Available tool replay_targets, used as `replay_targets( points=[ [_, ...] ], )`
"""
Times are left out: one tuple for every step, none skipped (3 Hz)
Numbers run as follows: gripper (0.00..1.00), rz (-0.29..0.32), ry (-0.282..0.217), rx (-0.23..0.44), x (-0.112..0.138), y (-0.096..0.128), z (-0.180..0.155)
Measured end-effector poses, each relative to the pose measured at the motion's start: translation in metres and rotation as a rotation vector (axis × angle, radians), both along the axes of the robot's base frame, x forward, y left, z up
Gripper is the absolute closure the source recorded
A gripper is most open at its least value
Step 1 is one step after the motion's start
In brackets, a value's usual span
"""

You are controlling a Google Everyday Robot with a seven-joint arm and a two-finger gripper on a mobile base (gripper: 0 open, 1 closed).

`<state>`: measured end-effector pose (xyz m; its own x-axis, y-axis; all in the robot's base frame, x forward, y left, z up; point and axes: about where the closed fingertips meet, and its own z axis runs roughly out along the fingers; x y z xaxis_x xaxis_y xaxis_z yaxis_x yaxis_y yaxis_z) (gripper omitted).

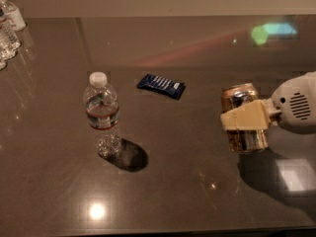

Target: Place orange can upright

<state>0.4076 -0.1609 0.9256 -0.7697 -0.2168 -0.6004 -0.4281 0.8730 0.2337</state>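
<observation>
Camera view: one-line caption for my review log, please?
The hand, at frame right, grips the orange can at a tilt; a water bottle and dark blue packet sit farther left.

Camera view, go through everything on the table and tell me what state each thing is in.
Orange can: tilted, clamped at its middle by the gripper.
Gripper: at the right, shut on the orange can.
Water bottle: upright, capped, standing free.
Blue packet: lying flat, untouched.
Bottles at far left: upright, partly out of view.

Orange can (245,140): shiny coppery gold. Gripper (244,117), at right, clasping it: cream. Water bottle (101,113): clear, white cap. Wrapper (161,85): dark blue, white stripes.
</observation>
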Motion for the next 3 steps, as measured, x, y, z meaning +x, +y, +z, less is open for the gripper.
replay_targets(
  points=[
    [1.0, 0.002, -0.114, 0.103, 0.012, -0.007, 0.004],
    [1.0, 0.012, -0.196, 0.192, 0.021, -0.01, 0.003],
    [1.0, 0.06, -0.294, 0.205, 0.028, -0.013, 0.003]
  ],
)
